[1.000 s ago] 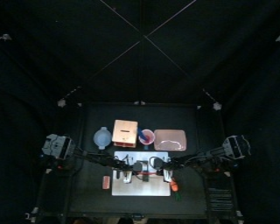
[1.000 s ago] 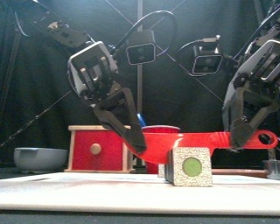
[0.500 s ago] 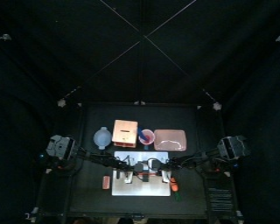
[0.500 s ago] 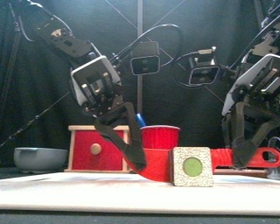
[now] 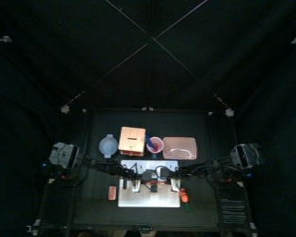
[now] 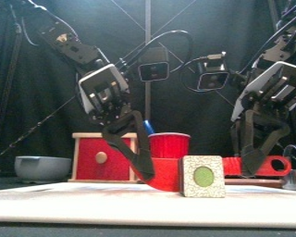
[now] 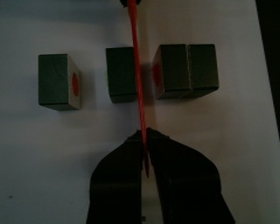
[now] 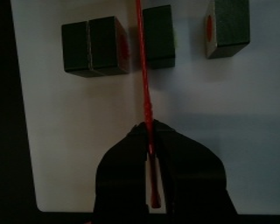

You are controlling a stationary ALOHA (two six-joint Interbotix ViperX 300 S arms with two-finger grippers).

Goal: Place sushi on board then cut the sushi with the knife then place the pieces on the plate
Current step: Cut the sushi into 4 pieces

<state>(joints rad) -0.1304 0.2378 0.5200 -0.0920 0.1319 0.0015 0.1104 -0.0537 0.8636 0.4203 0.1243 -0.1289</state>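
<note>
The dark green sushi roll lies on the white cutting board [image 5: 151,198] in three parts. The left wrist view shows one single block [image 7: 59,80], a second block [image 7: 122,74] and an uncut double block [image 7: 189,70]. The red knife [image 7: 134,61] stands on edge in the gap between the second block and the double block. My left gripper [image 7: 139,133] is shut on the blade end. My right gripper [image 8: 146,127] is shut on the handle end of the red knife [image 8: 142,70]. From the front, the red knife [image 6: 231,169] hangs low behind the nearest sushi block [image 6: 203,176].
Behind the board stand the blue-grey bowl [image 5: 108,145], the wooden box [image 5: 132,141], the red cup [image 5: 154,144] with a blue knife [image 6: 154,127] in it, and the pink tray [image 5: 179,147]. Both arms hang close over the board's middle.
Both grippers have come down together, bringing the red knife from above the sushi to low between the blocks near the board.
</note>
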